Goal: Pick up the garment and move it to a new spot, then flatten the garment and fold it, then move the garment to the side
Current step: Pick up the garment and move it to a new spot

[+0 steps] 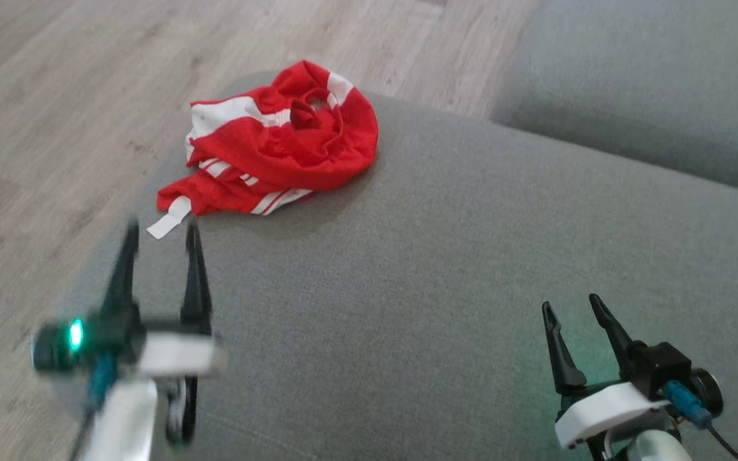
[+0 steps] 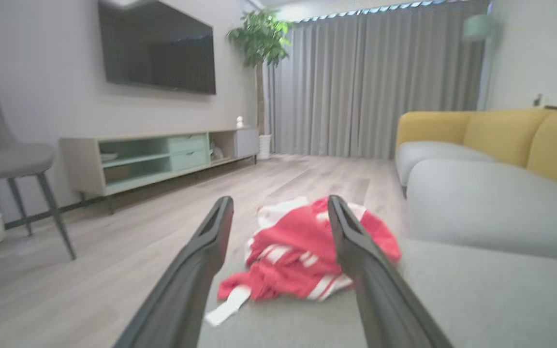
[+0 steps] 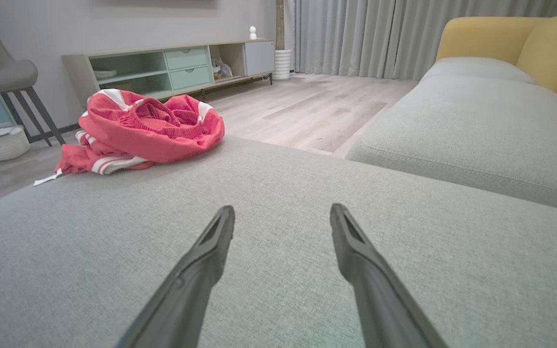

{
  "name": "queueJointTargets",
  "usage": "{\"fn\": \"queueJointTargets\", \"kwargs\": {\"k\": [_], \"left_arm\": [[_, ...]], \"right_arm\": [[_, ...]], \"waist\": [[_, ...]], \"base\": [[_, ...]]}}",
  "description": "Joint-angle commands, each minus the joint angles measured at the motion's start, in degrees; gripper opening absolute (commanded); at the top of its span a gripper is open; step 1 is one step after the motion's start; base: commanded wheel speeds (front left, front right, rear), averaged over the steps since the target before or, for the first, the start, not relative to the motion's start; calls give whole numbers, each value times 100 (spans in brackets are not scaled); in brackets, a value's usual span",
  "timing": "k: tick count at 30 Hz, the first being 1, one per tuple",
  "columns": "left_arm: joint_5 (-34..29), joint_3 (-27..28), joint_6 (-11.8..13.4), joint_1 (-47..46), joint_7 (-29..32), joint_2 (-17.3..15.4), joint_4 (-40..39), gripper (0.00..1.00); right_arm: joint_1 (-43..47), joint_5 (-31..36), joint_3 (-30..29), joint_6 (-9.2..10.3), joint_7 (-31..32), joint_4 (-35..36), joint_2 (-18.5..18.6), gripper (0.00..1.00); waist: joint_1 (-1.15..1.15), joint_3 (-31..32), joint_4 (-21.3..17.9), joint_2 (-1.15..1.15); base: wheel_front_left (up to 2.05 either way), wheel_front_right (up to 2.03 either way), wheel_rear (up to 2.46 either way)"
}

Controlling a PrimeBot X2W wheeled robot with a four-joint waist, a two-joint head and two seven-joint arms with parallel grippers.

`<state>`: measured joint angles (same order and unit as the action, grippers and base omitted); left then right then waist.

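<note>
Crumpled red-and-white garment lies at the far left corner of the grey sofa cushion. It looks soft, light and floppy; a raised fold suits gripping. Both the left pincer, just beside it, and the right pincer gape empty.

The left gripper and right gripper each have two long, tapering black fingers set on a white bracket. A green light glows on the left's dark housing (blurred here). A blue connector with a black cable sits at the right wrist. The forearms are pale.
</note>
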<state>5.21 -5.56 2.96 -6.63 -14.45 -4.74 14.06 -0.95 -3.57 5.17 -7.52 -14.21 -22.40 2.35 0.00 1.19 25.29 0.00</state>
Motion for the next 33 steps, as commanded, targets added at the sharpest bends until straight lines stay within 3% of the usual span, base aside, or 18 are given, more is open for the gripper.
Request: {"fn": "queueJointTargets", "kwargs": {"k": [1,5,9,15,24,25,26,27,33], "left_arm": [[56,151,-167,-837,-55,-96,-263,100],[6,95,-406,-1953,-50,-249,158,100],[-154,48,-414,-3212,187,-418,1086,100],[-476,42,-44,-4781,1097,-724,2907,100],[-250,255,16,-5598,1886,-991,4916,100],[-215,264,-12,-5610,1887,-975,5049,93],[-187,274,-17,-5626,1851,-960,5149,19],[-160,286,-34,-5638,1789,-976,5234,0],[-151,218,-96,-5845,1179,-1060,5436,0]], "right_arm": [[-250,145,70,3,-79,219,53,100],[-511,508,38,3,-79,307,53,100],[-825,846,31,3,-79,378,53,100],[-1252,1154,53,3,-79,446,208,100],[-1427,1203,-32,3,-79,519,369,100],[-1436,1204,-43,3,-79,524,370,100],[-1443,1211,-52,3,-79,526,363,100],[-1452,1219,-55,3,-79,523,351,100],[-1499,1189,16,3,-79,458,264,100]], "waist": [[0,-277,-39,0],[0,-858,-200,0],[0,-1414,-403,0],[0,-2138,-718,0],[0,-2627,-1013,0],[0,-2650,-1019,0],[0,-2661,-1022,0],[0,-2668,-1026,0],[0,-2493,-1016,0]], "base": [[0,0,0],[0,0,0],[0,0,0],[0,0,0],[0,0,0],[0,0,0],[0,0,0],[0,0,0],[0,0,0]]}}
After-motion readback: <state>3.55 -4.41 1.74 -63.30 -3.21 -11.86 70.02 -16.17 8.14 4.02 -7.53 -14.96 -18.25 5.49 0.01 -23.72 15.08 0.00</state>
